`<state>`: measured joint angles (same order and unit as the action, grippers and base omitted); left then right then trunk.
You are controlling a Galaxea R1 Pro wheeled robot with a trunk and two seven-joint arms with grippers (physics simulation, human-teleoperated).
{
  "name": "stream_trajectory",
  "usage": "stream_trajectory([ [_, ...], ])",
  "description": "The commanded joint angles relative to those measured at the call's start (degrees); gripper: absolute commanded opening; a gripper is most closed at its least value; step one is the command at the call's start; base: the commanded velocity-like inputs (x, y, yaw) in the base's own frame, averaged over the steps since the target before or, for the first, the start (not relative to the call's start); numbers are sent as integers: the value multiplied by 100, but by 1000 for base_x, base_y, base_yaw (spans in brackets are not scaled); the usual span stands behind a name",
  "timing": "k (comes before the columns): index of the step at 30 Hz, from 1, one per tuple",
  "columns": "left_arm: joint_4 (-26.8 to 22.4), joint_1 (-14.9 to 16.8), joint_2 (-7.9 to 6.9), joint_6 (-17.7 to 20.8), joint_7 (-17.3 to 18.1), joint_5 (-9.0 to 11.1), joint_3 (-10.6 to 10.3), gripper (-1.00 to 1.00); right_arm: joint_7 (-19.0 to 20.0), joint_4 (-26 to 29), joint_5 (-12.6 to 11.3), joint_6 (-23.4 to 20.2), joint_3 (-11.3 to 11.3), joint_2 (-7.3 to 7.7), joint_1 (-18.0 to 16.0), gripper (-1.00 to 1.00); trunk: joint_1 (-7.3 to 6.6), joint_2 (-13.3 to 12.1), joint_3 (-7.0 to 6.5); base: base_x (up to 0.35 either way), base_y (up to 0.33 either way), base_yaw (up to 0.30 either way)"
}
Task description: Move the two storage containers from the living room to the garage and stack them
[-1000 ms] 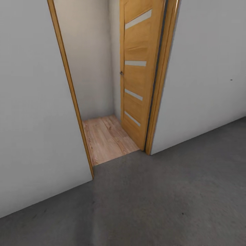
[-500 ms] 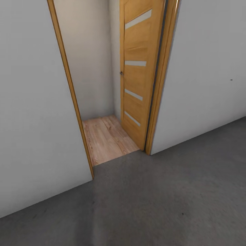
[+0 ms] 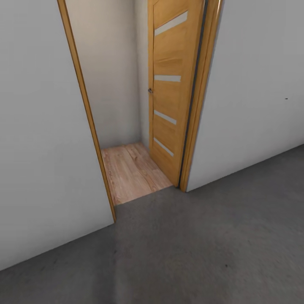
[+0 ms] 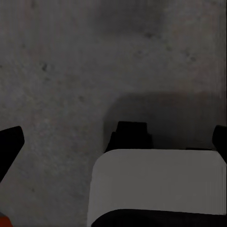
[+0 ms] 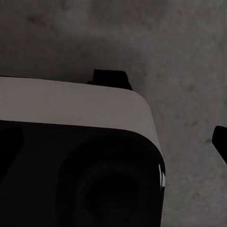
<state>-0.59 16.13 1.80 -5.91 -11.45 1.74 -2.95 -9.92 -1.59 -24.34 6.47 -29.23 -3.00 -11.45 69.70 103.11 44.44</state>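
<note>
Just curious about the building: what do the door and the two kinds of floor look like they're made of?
Door: seemingly honey-toned wood, with visible grain and pale, maybe frosted-glass, strips. Floor beyond it: light wood planks with visible seams. Near floor: matte, mottled dark grey, probably concrete.

Lots cut off here. In the head view the wooden door (image 3: 171, 84) and its frame (image 3: 84, 109) run off the top edge, and the wood-plank flooring (image 3: 133, 171) past the doorway is mostly hidden behind the white wall (image 3: 42, 147). In the left wrist view there's a tiny orange-red sliver (image 4: 4, 221) in the corner, too cropped to tell what it is. The left gripper's fingers (image 4: 9, 142) only poke in at the edges, and the right gripper's finger (image 5: 220, 139) is barely a tip, so can't tell how either gripper is set.
</note>
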Motion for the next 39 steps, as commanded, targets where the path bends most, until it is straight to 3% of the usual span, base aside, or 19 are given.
stream_trajectory([
  [1, 6, 4, 19, 2, -19, 12, -34, 100, -5, -17, -54, 31, -48, -6, -6, 100, 1, 2, 5, 203, 0, 0],
  [16, -2, 4, 41, 53, -14, 36, -31, 100, -1, -17, -54, 71, -48, -6, -6, 100, 1, 2, 5, 308, 0, 0],
  [18, -2, 4, 45, 54, 258, 35, -34, 100, -1, -17, -54, 70, -48, -6, -6, 100, 1, 2, 5, 322, 0, 0],
  [22, -8, 4, 25, 57, 1694, 14, -65, 100, -1, -17, -54, 66, -48, -3, -6, 100, 1, 2, 5, 317, 0, 0],
  [24, -10, 4, 8, 51, 1982, 8, -71, 100, -1, -17, -54, 65, -48, 0, -6, 100, 1, 2, 5, 202, 0, 0],
  [27, -10, 4, 1, 26, 2129, -8, -74, 100, -1, -17, -54, 65, -48, 1, -6, 100, 1, 2, 5, 70, 0, 0],
  [39, -3, 4, -12, -6, 2182, -2, -74, 100, -1, -17, -55, 72, -48, 2, -6, 100, 1, 2, 5, 8, 0, 0],
])
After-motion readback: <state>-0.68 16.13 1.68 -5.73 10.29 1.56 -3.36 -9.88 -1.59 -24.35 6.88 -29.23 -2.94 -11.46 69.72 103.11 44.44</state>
